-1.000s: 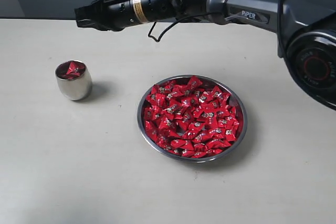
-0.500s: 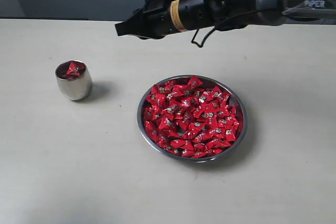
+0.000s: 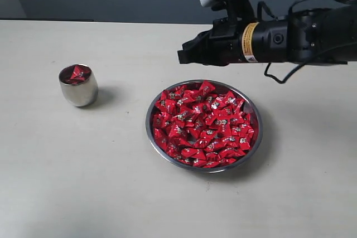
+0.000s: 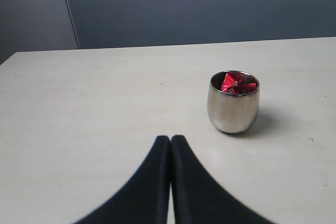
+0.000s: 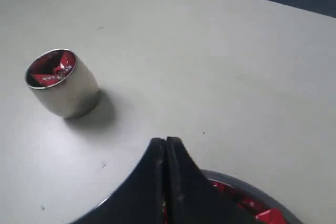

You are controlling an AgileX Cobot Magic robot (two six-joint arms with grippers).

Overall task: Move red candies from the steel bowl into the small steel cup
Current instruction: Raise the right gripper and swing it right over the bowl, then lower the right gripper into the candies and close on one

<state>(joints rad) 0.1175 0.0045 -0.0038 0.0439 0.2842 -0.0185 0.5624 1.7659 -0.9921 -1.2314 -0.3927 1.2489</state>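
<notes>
Hovering above the far rim of the steel bowl (image 3: 149, 132) of red candies (image 3: 203, 124), your right gripper (image 3: 182, 56) had its jaws pressed together with nothing between them. No wrapper showed at the tips in the exterior or right wrist view.

Judged step: going in for a fresh pick. To do it well you needed to spread the jaws before dropping and come down roughly vertical over the heap. You needed to single out one piece lying on top near the middle, not one jammed against the rim. Wrappers looked slick, so a pinch across the pillow body rather than a crimped end seemed the safer bet. You also needed to lift clear of the rim before swinging across to the small steel cup (image 3: 78, 92).

Your left gripper (image 4: 170, 140) was closed too, empty, apparently well above the table (image 3: 67, 193), facing the cup and apart from it.

Containers: the bowl sat right of centre, filled nearly rim to rim, pieces overlapping. The cup stood upright well to the bowl's left, apart from it, with a few reds showing at its mouth. How many, couldn't tell.
</notes>
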